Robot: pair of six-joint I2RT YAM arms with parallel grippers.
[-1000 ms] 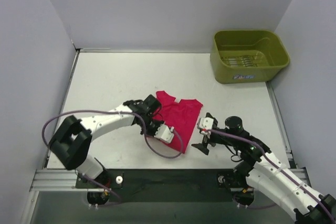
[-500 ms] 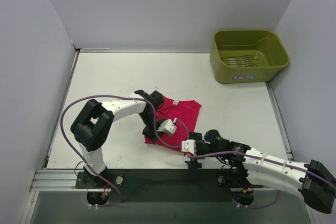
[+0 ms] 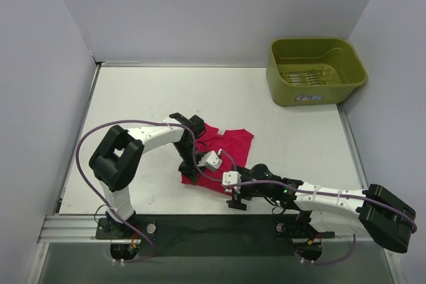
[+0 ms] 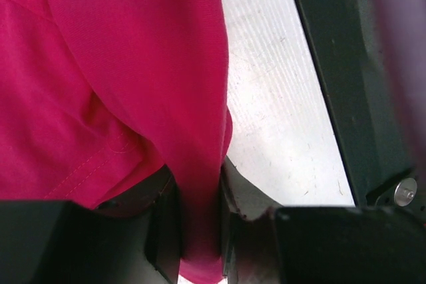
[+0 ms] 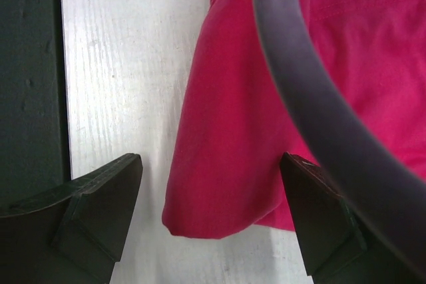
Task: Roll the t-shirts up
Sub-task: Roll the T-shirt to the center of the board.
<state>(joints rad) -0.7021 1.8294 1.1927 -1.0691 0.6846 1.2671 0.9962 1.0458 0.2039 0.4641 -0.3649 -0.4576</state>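
The magenta-red t-shirt (image 3: 233, 143) lies crumpled on the white table a little left of centre. My left gripper (image 3: 189, 175) is at the shirt's near left edge. In the left wrist view it (image 4: 200, 231) is shut on a thick fold of the t-shirt (image 4: 133, 64). My right gripper (image 3: 234, 197) is low at the shirt's near edge, reaching in from the right. In the right wrist view it (image 5: 210, 164) stands open, with a rounded corner of the t-shirt (image 5: 226, 131) lying between its fingers (image 5: 106, 197), touching neither.
An olive-green tub (image 3: 315, 71) stands at the back right corner. The dark front rail (image 3: 213, 225) runs just below both grippers. The left arm's purple cable (image 5: 313, 98) loops across the shirt near my right gripper. Grey walls close in the table.
My right arm has swung left along the near edge to the shirt's near corner. My left gripper has barely moved.
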